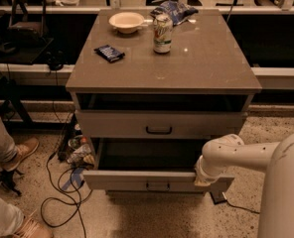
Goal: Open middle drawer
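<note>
The middle drawer (137, 181) is a wide grey-beige drawer with a small black handle (158, 185) at its centre. It stands pulled out toward me, and its dark inside shows behind the front. My gripper (202, 175) is at the right end of the drawer front, pressed against its top edge, on the end of my white arm (246, 155). Above it is another drawer (117, 124) with the same black handle (159, 130). Any drawer below is hidden by the pulled-out one.
On the cabinet top (201, 68) are a white bowl (126, 21), a drink can (162, 32), a dark snack bar (110, 52) and a blue chip bag (174, 9). Cables (62, 182) and clutter lie on the floor at left. A person's leg and shoe (10, 150) are at far left.
</note>
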Available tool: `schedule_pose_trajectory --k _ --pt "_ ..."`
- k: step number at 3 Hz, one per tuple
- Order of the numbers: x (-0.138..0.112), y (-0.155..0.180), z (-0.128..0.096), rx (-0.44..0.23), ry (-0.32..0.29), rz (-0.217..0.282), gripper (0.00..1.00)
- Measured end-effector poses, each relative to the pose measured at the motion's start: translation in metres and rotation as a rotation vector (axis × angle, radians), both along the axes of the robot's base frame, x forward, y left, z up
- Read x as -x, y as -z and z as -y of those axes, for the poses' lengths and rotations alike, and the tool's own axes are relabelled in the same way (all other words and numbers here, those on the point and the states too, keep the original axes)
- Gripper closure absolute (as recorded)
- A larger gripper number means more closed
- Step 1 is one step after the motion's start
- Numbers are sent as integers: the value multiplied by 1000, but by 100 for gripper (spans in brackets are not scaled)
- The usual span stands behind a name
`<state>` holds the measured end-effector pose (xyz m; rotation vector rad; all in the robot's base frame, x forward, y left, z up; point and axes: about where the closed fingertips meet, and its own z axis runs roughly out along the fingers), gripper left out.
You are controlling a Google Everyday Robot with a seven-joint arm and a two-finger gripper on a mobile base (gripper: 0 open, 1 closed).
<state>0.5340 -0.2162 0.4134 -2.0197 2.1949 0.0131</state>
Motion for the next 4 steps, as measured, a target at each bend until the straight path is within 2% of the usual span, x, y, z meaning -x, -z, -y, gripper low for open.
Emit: schedule_pose_trajectory --k 1,2,3,4 --pt "0 0 0 0 0 0 100" --pt "15 -7 12 9 34 16 100" --pt "15 -7 11 9 34 16 89" --pt "17 -5 11 9 33 13 57"
